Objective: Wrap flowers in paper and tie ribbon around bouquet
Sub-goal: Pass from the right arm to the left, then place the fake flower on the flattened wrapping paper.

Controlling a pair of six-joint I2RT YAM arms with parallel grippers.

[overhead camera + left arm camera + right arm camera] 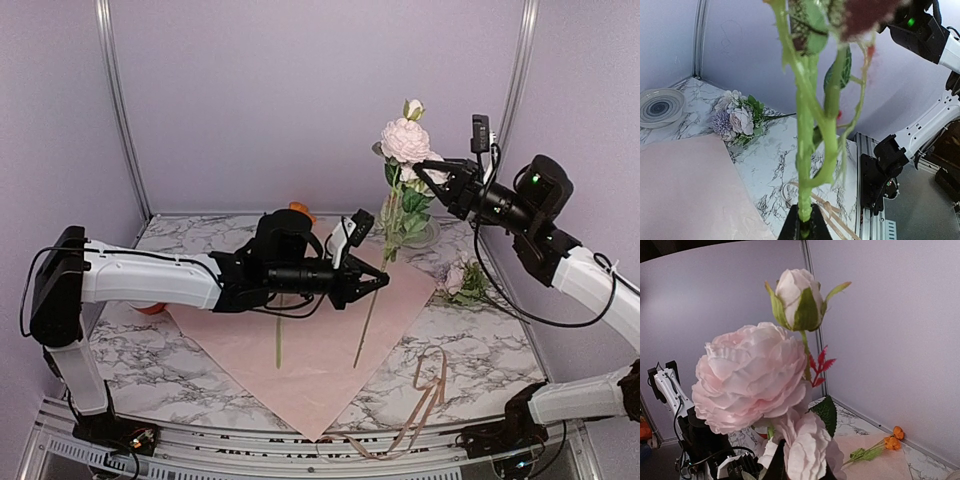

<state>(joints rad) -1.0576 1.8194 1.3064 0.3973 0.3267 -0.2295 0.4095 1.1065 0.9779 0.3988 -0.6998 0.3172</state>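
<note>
The left gripper (383,281) is clamped on the lower stem of the upright spray of pale pink roses (404,141), the right gripper (428,170) pinching it under the blooms; gathering flowers is in hand, and next the spray wants laying across the pale pink paper sheet (300,370) on the marble bench (490,345)

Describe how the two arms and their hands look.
The left arm and right arm have white shells with black joints. The left hand and right hand are black with slim fingers. Loose black cables loop along each arm; a green light glows on the right arm.
</note>
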